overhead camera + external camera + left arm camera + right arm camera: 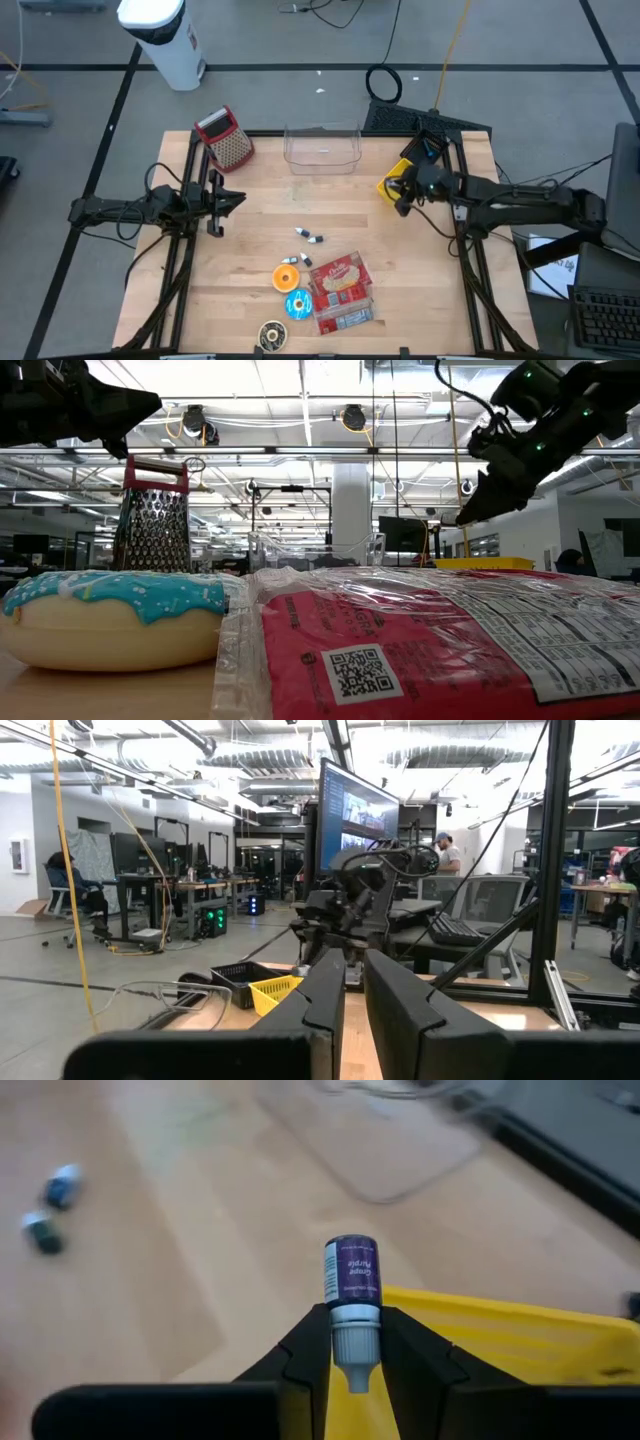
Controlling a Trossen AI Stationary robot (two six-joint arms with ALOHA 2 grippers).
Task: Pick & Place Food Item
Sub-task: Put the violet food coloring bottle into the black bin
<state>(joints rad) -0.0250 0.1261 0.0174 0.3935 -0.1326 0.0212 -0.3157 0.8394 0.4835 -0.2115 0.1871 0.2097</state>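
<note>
Right pincer (355, 1365) clamps a small purple-labelled dropper bottle (351, 1295) by its white neck, above the yellow plastic basket (520, 1345) at the counter's (260, 220) right edge. Bottle's long axis runs straight out along the fingers, base pointing away from the pincer. Left pincer (345, 1000) closed, empty, over the counter's left side.

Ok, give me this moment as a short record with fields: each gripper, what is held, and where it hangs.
right gripper: shut on small purple bottle, by the cap
position: above the yellow bin, at the table's right side
left gripper: shut, holding nothing, over the table's left side
clear tub: at the far edge
on the table: snack packet, donut, grater
</note>
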